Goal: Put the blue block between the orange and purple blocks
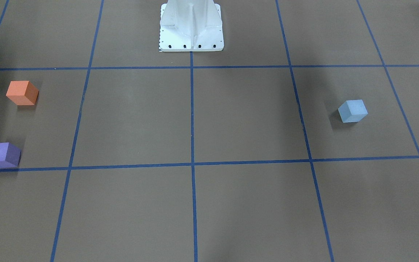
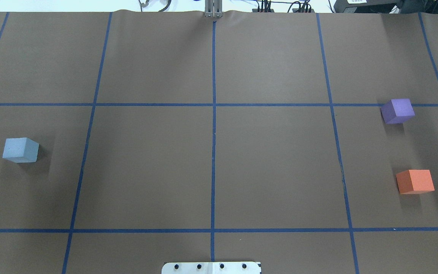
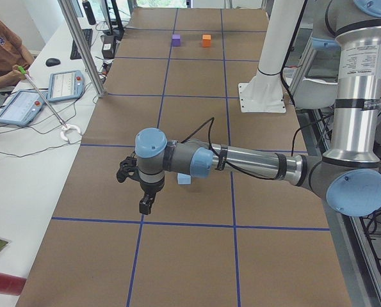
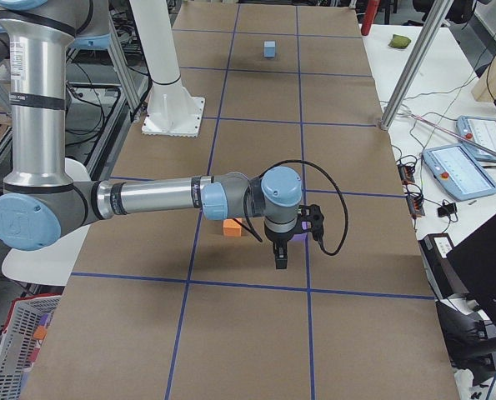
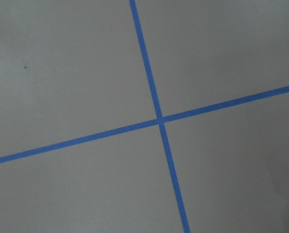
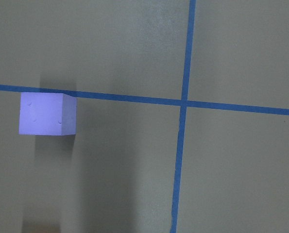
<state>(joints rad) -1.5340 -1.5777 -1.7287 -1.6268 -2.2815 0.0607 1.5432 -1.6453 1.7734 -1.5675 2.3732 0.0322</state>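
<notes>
Shows nothing done yet, with blue block (image 2: 20, 150) lying ungrasped near, not under, the left gripper (image 3: 144, 206), orange block (image 2: 414, 181) and purple block (image 6: 47, 114) close by the right gripper (image 4: 281, 260), gap unfilled; cannot tell whether either pair of jaws is open.

No legible text, labels or numbers anywhere

We see the purple block (image 6: 47, 114) resting on the brown tabletop (image 6: 241, 184), its upper edge right against a horizontal blue tape line (image 6: 125, 97). A second tape line (image 6: 177, 170) crosses it, well right of the block.
</notes>
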